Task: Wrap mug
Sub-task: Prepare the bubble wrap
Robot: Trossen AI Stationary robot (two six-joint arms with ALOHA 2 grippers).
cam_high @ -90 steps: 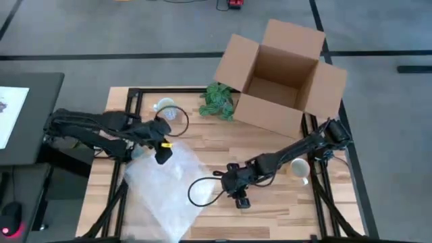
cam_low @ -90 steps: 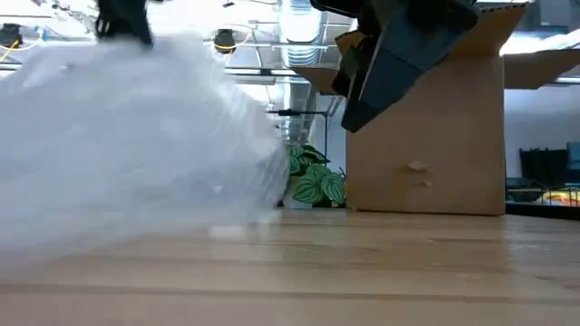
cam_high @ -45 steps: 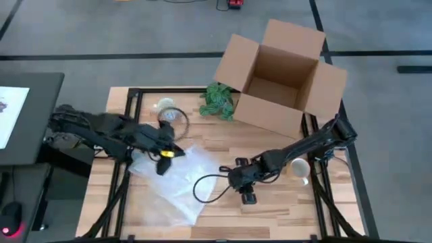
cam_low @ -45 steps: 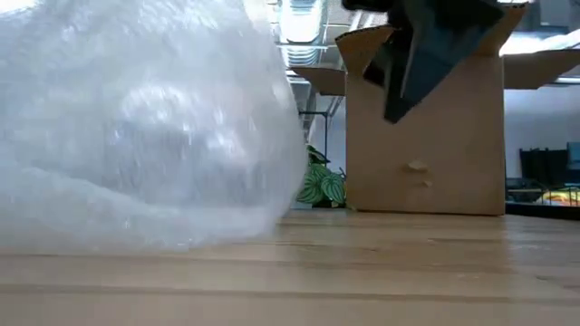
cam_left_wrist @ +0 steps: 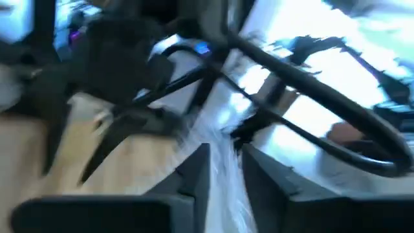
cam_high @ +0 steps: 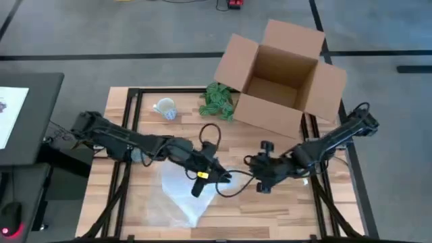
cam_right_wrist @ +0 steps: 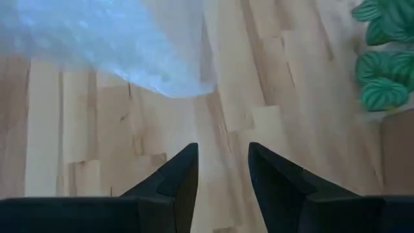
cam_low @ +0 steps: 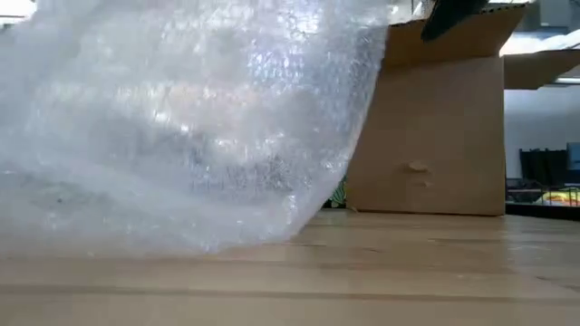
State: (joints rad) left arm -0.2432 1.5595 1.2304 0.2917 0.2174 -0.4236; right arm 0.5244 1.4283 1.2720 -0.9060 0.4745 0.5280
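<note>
Left pincer (cam_high: 200,183): centre of the high view, clenched on the bubble wrap (cam_high: 183,197).
Right pincer (cam_high: 262,185): right of centre, fingers parted, holding nothing.
Mug (cam_high: 165,108): upper left of the counter (cam_high: 270,206), apart from the wrap.

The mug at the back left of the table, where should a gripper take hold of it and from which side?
The mug seems to stand upright, so probably grip across the rim from above. The handle points to the left. The left gripper is busy holding the bubble wrap.
</note>
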